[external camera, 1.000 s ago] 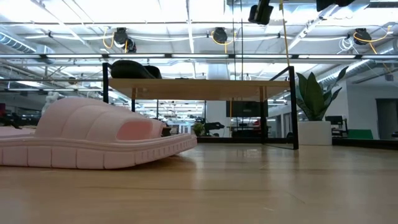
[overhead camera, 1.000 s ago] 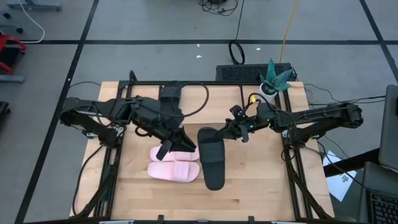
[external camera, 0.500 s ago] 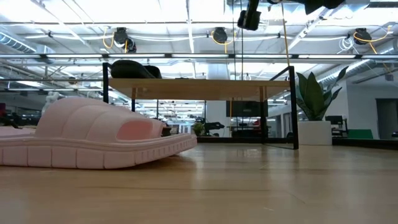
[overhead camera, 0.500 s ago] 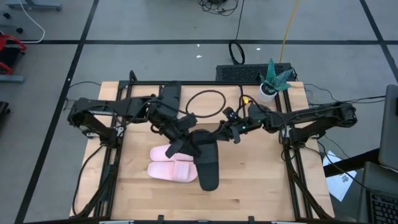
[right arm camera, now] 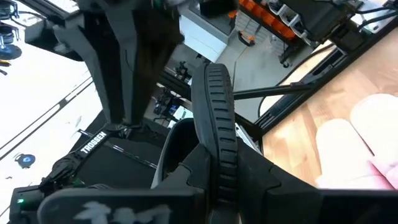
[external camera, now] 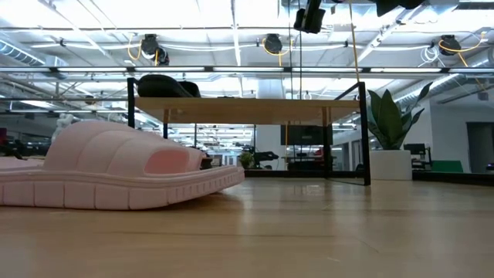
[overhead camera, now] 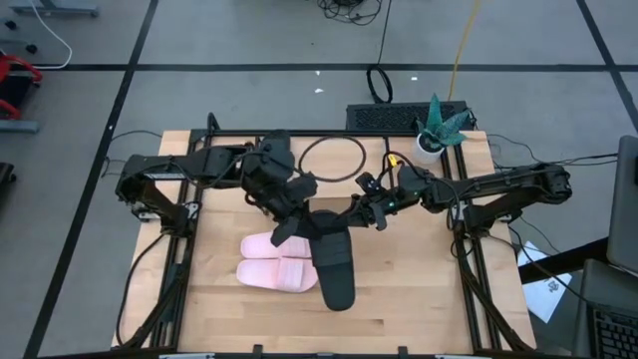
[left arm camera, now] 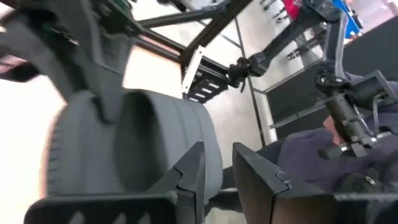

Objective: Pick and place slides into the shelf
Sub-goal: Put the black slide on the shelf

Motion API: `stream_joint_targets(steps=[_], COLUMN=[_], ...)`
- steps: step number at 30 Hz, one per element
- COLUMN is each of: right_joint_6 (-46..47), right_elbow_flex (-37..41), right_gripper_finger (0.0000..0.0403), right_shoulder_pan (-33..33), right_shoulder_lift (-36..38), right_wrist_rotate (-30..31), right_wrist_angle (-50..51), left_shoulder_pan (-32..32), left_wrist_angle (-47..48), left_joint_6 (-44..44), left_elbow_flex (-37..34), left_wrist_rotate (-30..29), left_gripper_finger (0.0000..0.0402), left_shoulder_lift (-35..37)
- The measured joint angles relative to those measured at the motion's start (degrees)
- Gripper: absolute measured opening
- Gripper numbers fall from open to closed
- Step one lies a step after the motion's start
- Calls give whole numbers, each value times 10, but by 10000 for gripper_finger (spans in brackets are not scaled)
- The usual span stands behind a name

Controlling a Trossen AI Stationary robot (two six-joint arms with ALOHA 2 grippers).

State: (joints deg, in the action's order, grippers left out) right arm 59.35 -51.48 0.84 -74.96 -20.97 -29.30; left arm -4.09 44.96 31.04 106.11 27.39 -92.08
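Observation:
The right gripper [overhead camera: 351, 212] is shut on one black slide [overhead camera: 333, 261], which shows in no part of the low view. The left gripper [overhead camera: 287, 229] is open, and its fingers [left arm camera: 189, 177] stand close by that slide's wide strap [left arm camera: 134, 146]. Two pale pink slides [overhead camera: 279, 265] lie side by side, soles down on the table, left of the black one; one fills the left of the low view [external camera: 116, 174]. The shelf [external camera: 247, 101] stands at the far side. The second black slide [external camera: 166, 85] rests on its top board. My left gripper may touch the black slide's strap; I cannot tell. My right gripper pinches the ribbed sole rim [right arm camera: 216, 134] at one end of the black slide between its two fingers, coming roughly level from the table's right. The slide is lifted clear and reaches away from the fingers toward the near edge.
A potted plant [overhead camera: 439, 125] stands at the table's far right corner, right of the shelf in the low view [external camera: 390, 123]. A black cable loop [overhead camera: 334, 160] lies behind the grippers. Bare tabletop [overhead camera: 419, 289] stretches on the near right.
The left gripper has barely moved. The right gripper has carried the black slide a little toward the left, and the slide's free end has swung slightly leftward. The pink slides have stayed in place.

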Motion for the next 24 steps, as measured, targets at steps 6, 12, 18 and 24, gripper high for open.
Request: stream_joint_targets(steps=[6, 12, 18, 24], right_joint_6=[-1, -1, -4, -7], right_elbow_flex=[0, 0, 0, 0], right_gripper_finger=[32, 32, 32, 32], right_shoulder_pan=[8, 8, 8, 8], right_shoulder_lift=[0, 0, 0, 0], right_wrist_rotate=[1, 1, 1, 1], right_wrist_angle=[1, 4, 4, 3], left_shoulder_pan=[10, 16, 25, 45], left_wrist_angle=[34, 30, 34, 35], left_joint_6=[3, 9, 12, 27], left_elbow_flex=[0, 1, 1, 1], left_wrist_rotate=[3, 4, 4, 12], left_gripper_finger=[77, 77, 77, 88], left_shoulder_lift=[-9, -5, -6, -6])
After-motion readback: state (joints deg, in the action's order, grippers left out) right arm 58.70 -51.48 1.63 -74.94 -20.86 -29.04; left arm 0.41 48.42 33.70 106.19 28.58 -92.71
